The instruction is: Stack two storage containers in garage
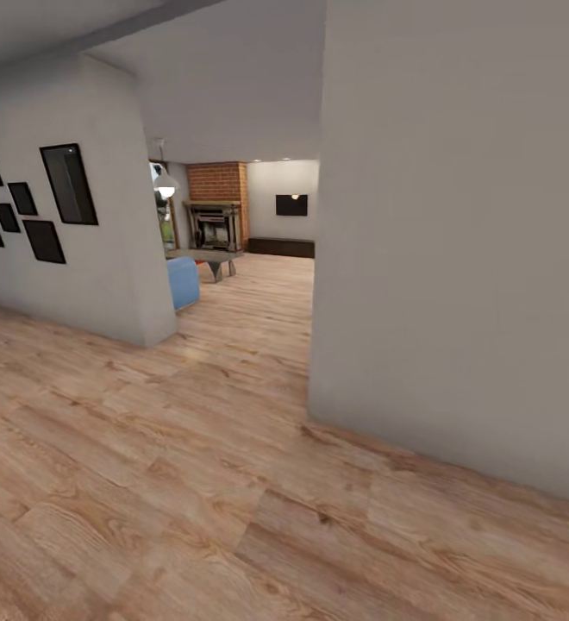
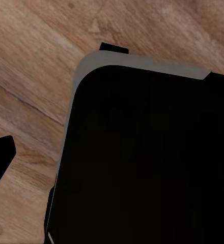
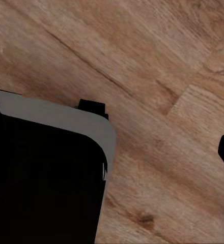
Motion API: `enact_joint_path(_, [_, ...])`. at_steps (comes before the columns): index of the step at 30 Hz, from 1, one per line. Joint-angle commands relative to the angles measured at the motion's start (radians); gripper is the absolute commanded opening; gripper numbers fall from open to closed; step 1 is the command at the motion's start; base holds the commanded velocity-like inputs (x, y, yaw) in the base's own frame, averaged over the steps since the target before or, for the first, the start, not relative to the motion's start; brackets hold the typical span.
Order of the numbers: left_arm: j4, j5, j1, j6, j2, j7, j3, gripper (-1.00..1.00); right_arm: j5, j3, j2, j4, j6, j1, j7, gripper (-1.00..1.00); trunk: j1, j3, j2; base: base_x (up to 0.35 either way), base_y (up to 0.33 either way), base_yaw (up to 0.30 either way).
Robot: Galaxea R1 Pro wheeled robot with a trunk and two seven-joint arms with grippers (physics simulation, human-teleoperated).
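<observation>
Down the hallway lies the living room (image 1: pixel 233 250): a corner of blue sofa (image 1: pixel 182 281), a low coffee table (image 1: pixel 209 260), a pendant lamp (image 1: pixel 165 185) and a brick fireplace (image 1: pixel 215 207). A small reddish sliver on the floor by the table may be one of the containers, though it is too small to be sure. Nothing looks carried, so I judge the job barely begun: both boxes remain to be fetched. Each wrist camera looks down past the robot's dark base (image 2: pixel 142 162) onto wood planks (image 3: pixel 158 76); whether the grippers are spread or clenched, I cannot tell.
</observation>
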Motion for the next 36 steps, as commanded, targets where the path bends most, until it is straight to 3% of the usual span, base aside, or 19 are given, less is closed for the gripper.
enact_joint_path(1, [0.000, 0.002, 0.000, -0.002, 0.000, 0.000, 0.005, 1.00, -0.009, 0.009, 0.000, 0.003, -0.006, -0.001, -0.001, 1.00, 0.001, -0.001, 0.000, 0.323, 0.000, 0.274])
enact_joint_path(27, [-0.001, 0.002, 0.000, -0.002, 0.000, 0.000, 0.005, 1.00, -0.011, 0.007, 0.000, 0.003, -0.006, -0.001, -0.002, 1.00, 0.001, -0.001, 0.000, 0.323, 0.000, 0.272])
enact_joint_path(36, [0.000, 0.002, 0.000, -0.002, 0.000, 0.000, 0.005, 1.00, -0.007, 0.013, -0.001, 0.003, -0.006, -0.001, 0.002, 1.00, 0.001, -0.001, 0.000, 0.323, 0.000, 0.018])
